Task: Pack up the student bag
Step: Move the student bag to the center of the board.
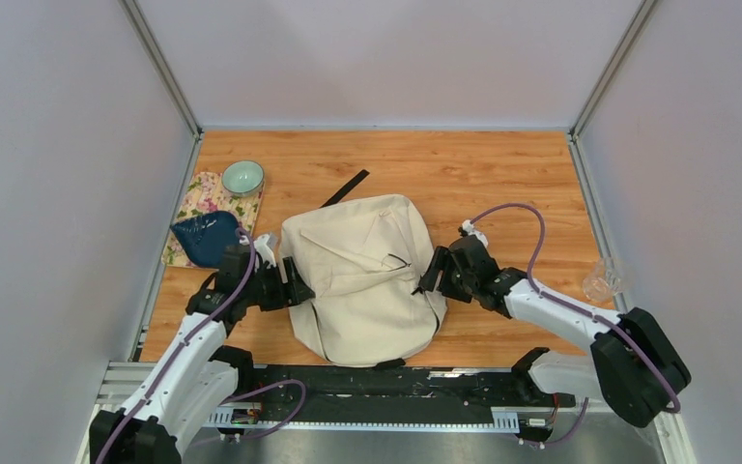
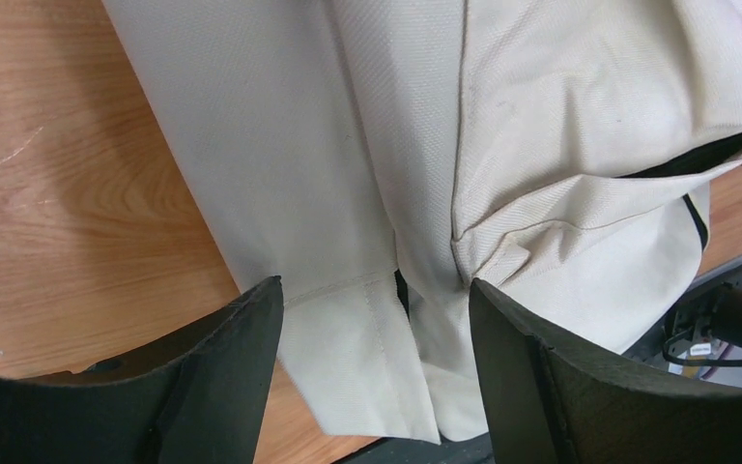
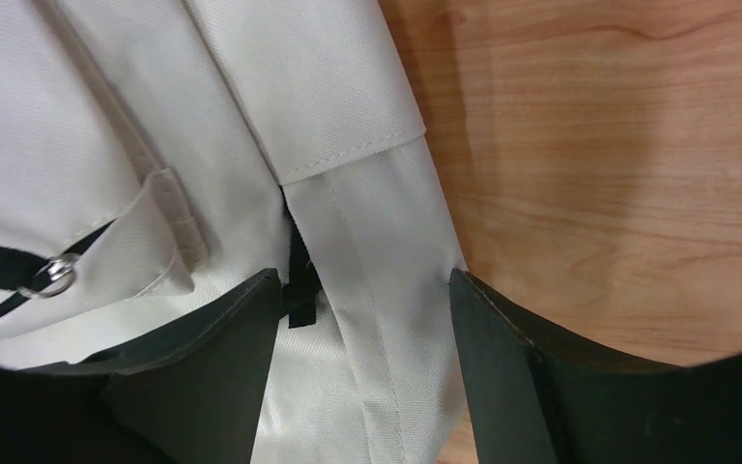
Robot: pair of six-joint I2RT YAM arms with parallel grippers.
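Note:
The cream-beige student bag (image 1: 362,275) lies flat in the middle of the wooden table, its black strap (image 1: 345,188) trailing out at the far side. My left gripper (image 1: 301,287) is at the bag's left edge, jaws open, with a cream side flap (image 2: 348,358) between the fingers. My right gripper (image 1: 429,277) is at the bag's right edge, jaws open, astride a cream fabric band (image 3: 367,290) beside a black webbing tab (image 3: 301,290). A metal ring on a black strap (image 3: 55,276) shows at left in the right wrist view.
A dark blue pouch (image 1: 206,238) lies on a floral cloth (image 1: 203,198) at the left, with a pale green bowl (image 1: 242,177) behind it. A clear glass (image 1: 602,280) stands at the right wall. A metal rail (image 1: 386,401) runs along the near edge.

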